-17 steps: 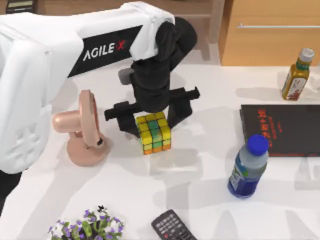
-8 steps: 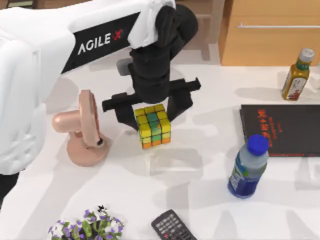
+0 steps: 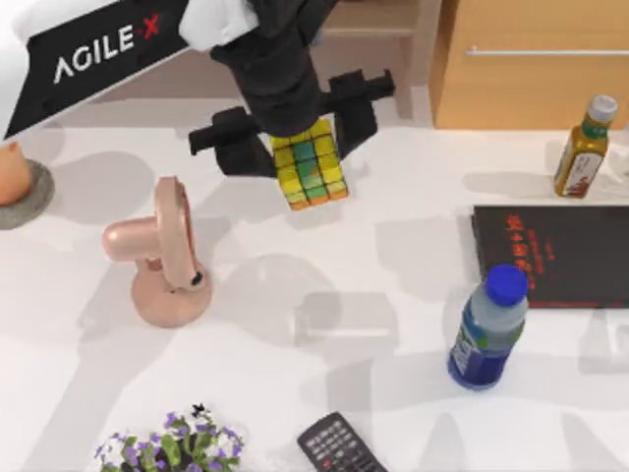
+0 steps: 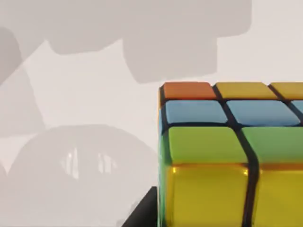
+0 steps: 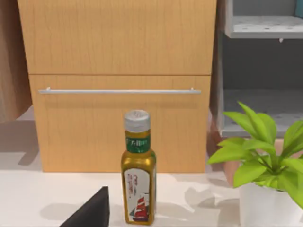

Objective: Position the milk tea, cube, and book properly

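Observation:
My left gripper (image 3: 307, 162) hangs over the far middle of the table, shut on the cube (image 3: 311, 165). The cube is a Rubik's cube with yellow, green and orange stickers, and it is held off the table surface. The left wrist view shows the cube (image 4: 232, 156) up close, with a black finger (image 4: 142, 215) beside it. The milk tea (image 3: 10, 169), peach-orange and cut off by the edge, stands on a grey disc at the far left. The book is in view. A dark part of my right gripper (image 5: 92, 213) shows in the right wrist view.
A pink desk fan (image 3: 162, 258) stands left of centre. A flat black book with red lettering (image 3: 555, 256) lies at the right, with a blue bottle (image 3: 488, 329) in front of it and an olive-yellow bottle (image 3: 584, 147) behind. A remote (image 3: 339, 447) and flowers (image 3: 172, 447) sit at the near edge. A wooden cabinet (image 3: 536, 64) stands at the back.
My left gripper has risen and moved toward the far side with the cube in it. The arm has swung away from the left, uncovering the milk tea.

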`<state>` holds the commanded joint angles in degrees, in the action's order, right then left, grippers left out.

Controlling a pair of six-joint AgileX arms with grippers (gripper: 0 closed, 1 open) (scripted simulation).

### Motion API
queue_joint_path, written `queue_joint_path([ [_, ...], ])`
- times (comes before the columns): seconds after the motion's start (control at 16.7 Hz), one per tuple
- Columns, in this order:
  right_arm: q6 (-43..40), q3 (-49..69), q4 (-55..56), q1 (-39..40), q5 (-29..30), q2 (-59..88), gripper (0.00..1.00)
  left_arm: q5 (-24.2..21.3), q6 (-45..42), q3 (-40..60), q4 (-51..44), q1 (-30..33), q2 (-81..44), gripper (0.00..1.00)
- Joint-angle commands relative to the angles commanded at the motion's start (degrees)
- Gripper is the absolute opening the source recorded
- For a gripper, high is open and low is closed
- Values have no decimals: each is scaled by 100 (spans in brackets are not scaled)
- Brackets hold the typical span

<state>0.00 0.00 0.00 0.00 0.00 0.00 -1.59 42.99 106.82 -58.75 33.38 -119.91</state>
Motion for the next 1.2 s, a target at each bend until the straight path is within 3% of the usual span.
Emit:
queue_joint_path([
  [0.36,0,0,0,0,0,0,100,-159,-1631,-782,2293,-955,1841,0],
  [0.84,0,0,0,0,0,0,100,-366,-3747,-2154,5506,-2966,3277,0],
  [1.2,0,0,0,0,0,0,100,-484,-4381,-2695,6565,-3794,3316,0],
])
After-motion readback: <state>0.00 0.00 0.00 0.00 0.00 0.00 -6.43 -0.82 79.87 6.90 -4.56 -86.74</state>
